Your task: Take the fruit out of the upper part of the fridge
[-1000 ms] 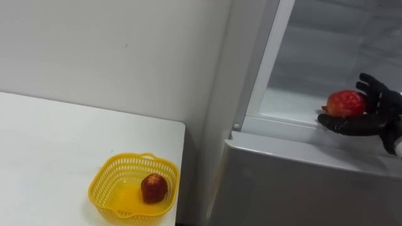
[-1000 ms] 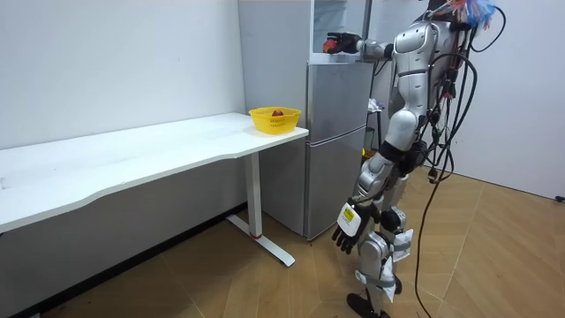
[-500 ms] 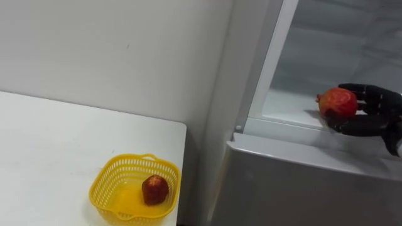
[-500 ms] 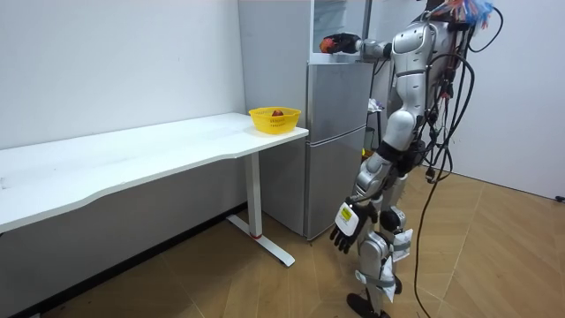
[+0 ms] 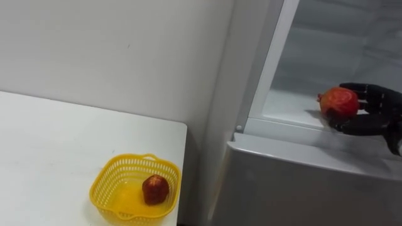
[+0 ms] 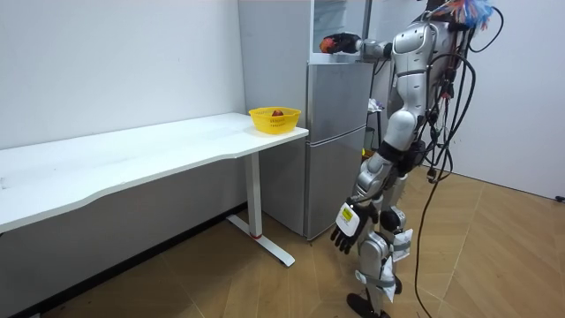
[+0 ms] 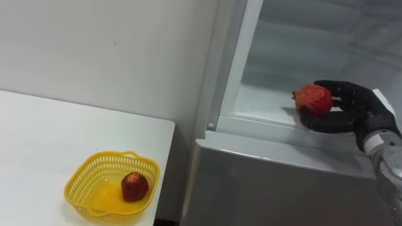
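Observation:
A round red fruit (image 5: 339, 102) is at the front edge of the open upper fridge compartment (image 5: 290, 105), just above its white shelf. My right hand (image 5: 372, 119) comes in from the right and cups the fruit from below and behind, fingers curled round it. The room view has that arm raised to the top of the fridge, with the fruit (image 6: 328, 42) in the hand. My left hand (image 6: 346, 228) hangs beside my thigh with relaxed fingers. A yellow basket (image 5: 103, 182) stands on the corner of the white table (image 5: 50, 144) nearest the fridge and holds a second red fruit (image 5: 154, 189).
The grey lower fridge door (image 5: 301, 182) is closed beneath the open compartment. The fridge stands close against the table's end and the white wall (image 5: 125, 56). I stand on the wooden floor (image 6: 494, 265) in front of the fridge.
Over the second my right hand has settled lower, under the red fruit, and the fruit has shifted slightly left toward the compartment's front. In the last half second almost nothing moved.

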Available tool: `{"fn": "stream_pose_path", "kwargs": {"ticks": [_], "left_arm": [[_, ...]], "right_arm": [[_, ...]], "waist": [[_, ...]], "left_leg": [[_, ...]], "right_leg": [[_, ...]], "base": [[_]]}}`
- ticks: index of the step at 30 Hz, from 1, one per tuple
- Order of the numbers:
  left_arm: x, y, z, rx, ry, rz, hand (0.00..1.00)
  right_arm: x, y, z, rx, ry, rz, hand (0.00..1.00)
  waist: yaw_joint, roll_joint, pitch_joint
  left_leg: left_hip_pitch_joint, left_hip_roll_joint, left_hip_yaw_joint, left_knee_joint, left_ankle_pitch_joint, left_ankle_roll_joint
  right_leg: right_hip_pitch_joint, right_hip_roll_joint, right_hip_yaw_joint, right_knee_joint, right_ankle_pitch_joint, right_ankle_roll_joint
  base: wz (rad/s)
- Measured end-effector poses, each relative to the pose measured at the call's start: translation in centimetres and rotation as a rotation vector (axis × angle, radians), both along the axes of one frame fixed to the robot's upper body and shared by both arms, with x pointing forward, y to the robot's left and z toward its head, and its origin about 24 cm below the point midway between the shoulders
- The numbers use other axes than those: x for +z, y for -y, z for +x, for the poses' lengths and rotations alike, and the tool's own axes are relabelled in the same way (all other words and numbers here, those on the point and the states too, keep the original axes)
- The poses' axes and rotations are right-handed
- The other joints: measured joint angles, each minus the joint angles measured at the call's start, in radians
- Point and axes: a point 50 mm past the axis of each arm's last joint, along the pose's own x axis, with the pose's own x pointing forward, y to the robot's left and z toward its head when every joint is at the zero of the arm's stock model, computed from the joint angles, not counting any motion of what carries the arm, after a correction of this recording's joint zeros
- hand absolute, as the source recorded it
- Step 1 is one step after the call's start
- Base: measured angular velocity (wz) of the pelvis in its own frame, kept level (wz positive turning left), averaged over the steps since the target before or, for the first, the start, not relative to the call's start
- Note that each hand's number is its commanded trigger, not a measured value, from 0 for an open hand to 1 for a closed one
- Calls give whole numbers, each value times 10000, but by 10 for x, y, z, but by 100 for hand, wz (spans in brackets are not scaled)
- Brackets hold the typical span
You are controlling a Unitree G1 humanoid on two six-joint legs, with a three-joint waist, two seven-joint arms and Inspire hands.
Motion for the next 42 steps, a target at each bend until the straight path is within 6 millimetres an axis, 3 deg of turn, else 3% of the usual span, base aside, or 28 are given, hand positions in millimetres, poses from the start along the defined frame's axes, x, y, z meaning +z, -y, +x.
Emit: {"fn": "stream_pose_path", "kwargs": {"ticks": [4,6,8,14,20,24,25,26,29,31,37,42], "left_arm": [[0,0,6,-44,153,24,0],[0,0,7,-45,182,27,0],[0,0,9,-56,224,36,0],[0,0,13,-32,367,138,0],[-1,1,16,40,460,283,0],[-2,4,16,-12,436,204,0],[-3,6,18,-35,460,148,0],[-3,8,19,-29,499,93,0],[-4,13,20,0,599,-63,0],[-4,14,24,-75,815,-127,0],[-3,16,35,-130,1261,-279,0],[-4,16,35,-128,1225,-361,0]], "right_arm": [[10,-6,1,37,435,-226,100],[15,-12,1,291,621,-376,100],[17,-14,1,305,756,-428,100],[27,-28,-6,462,1504,-916,100],[39,-48,-16,643,2452,-1907,100],[53,-65,-22,756,3395,-2477,100],[57,-70,-24,845,3690,-2477,100],[60,-75,-29,914,3984,-2548,100],[68,-94,-44,1154,5065,-3197,100],[75,-101,-50,1367,5615,-3430,100],[83,-117,-65,1149,6827,-4591,100],[92,-131,-79,979,8072,-5918,100]], "waist": [[-1,130,-43],[-5,270,-9],[1,342,-35],[-29,354,-75],[-63,394,-48],[-152,554,18],[-162,642,12],[-144,709,-55],[-121,943,-93],[-156,1009,-73],[-240,963,-66],[-236,857,-10]], "left_leg": [[-15,0,13,16,1,0],[-7,0,25,21,3,1],[-26,3,30,19,4,1],[-37,11,67,41,6,0],[49,12,127,69,3,2],[19,27,186,66,-8,5],[2,26,193,52,-8,5],[-35,23,210,32,-7,4],[11,49,362,60,-4,3],[16,48,407,58,-2,3],[17,43,503,59,0,6],[48,57,614,39,-1,6]], "right_leg": [[-23,3,15,-3,-3,5],[-27,2,18,-1,-3,5],[-55,1,13,2,-3,6],[-78,-7,-18,6,-4,6],[23,-9,7,11,0,8],[-14,-9,11,50,16,-8],[-39,-8,46,52,20,-7],[-122,3,136,78,20,-7],[-149,31,223,97,20,-8],[-199,11,229,187,-1,-7],[-266,-21,418,212,-22,-3],[-280,41,531,193,-26,1]], "base": [[0],[0],[0],[-1],[-1],[-2],[-3],[-5],[-14],[-5],[-5],[-7]]}}
